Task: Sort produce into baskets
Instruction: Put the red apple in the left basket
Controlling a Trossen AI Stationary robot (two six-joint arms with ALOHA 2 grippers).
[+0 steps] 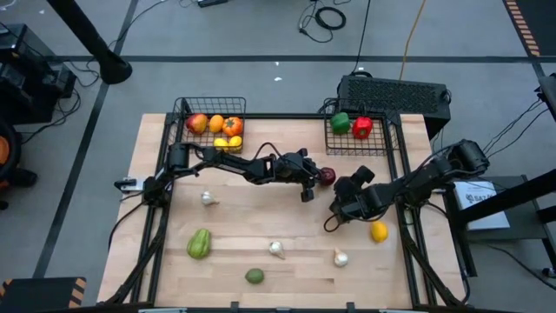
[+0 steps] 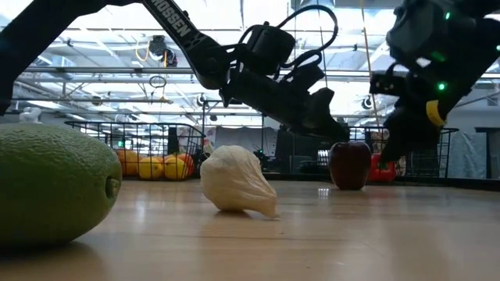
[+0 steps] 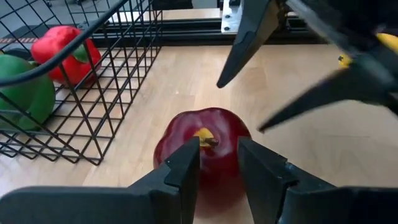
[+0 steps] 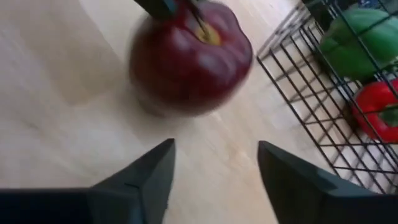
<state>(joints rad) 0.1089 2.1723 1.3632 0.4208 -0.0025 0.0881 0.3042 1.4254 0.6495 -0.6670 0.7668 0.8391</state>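
The left claw (image 3: 217,171) is part open at the dark red apple's (image 3: 202,146) stem near the bench's far edge and next needs a grip and a lift toward a basket (image 3: 81,93), while the right claw (image 4: 214,168) hangs spread just beside it.

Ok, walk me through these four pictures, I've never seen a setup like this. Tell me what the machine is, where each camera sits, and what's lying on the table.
It is a robot with two dark arms at a wooden table, each ending in a two-finger gripper. One picture looks straight down from above, one looks level across the tabletop, and two come from cameras on the wrists.

The left gripper has its fingers at the stem of a dark red apple, which stands on the table beside the right basket. The right gripper is open, pointing at the same apple without touching it.

The right basket holds a green pepper and a red pepper; the left basket holds orange and yellow fruit. Loose on the table lie three garlic bulbs, two green pieces and a lemon.
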